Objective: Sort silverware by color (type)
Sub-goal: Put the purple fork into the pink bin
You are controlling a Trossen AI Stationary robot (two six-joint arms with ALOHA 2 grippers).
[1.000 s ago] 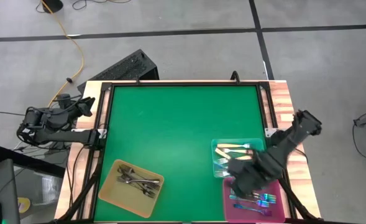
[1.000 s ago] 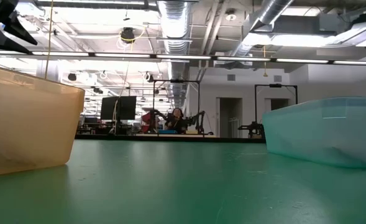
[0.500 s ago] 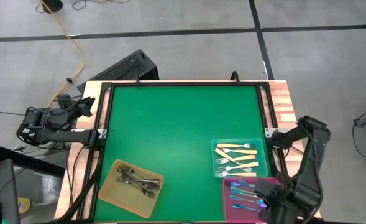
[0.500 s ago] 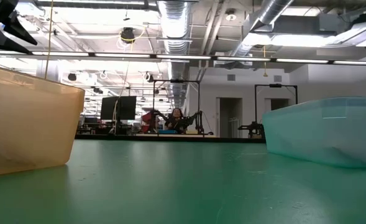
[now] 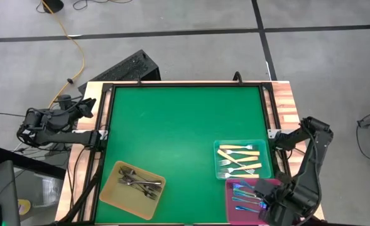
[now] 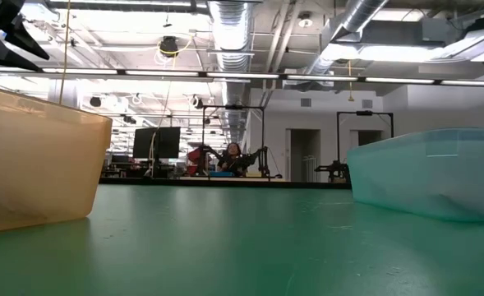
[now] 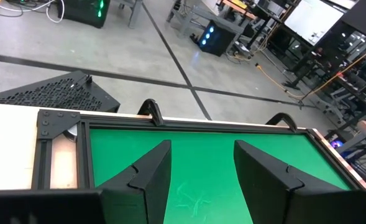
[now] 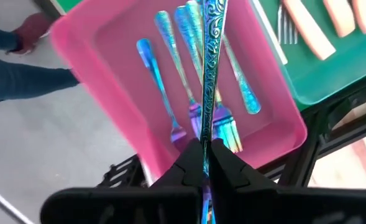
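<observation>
My right gripper (image 5: pixel 271 206) hovers at the near right corner of the pink tray (image 5: pixel 233 210) and is shut on an iridescent blue-purple fork (image 8: pixel 211 56). Several more iridescent forks (image 8: pixel 170 93) lie flat in the pink tray (image 8: pixel 96 37). Cream-handled forks (image 5: pixel 238 157) lie in the teal tray (image 5: pixel 265 171). Dark-grey forks (image 5: pixel 137 182) lie in the yellow tray (image 5: pixel 112 196). My left gripper (image 7: pixel 201 149) is open and parked off the table's left edge (image 5: pixel 78 112). My right gripper pinches the iridescent fork between its two fingertips (image 8: pixel 192 158), on the ornate shaft (image 8: pixel 206 134). The fork sticks out forward in line with the fingers, over the forks in the pink tray. Which end it holds is hidden, and I cannot tell whether the fork touches those below.
The three trays sit along the table's near side, yellow at left (image 6: pixel 36 156), teal (image 6: pixel 430 173) and pink at right. The green mat (image 5: pixel 178 125) stretches to the far edge inside a black frame. A person's trouser leg and shoe (image 8: pixel 21 37) show beyond the pink tray.
My right arm has swung from over the seam between the teal and pink trays toward the table's near right corner, uncovering both trays. In the last half second it has hardly moved.
</observation>
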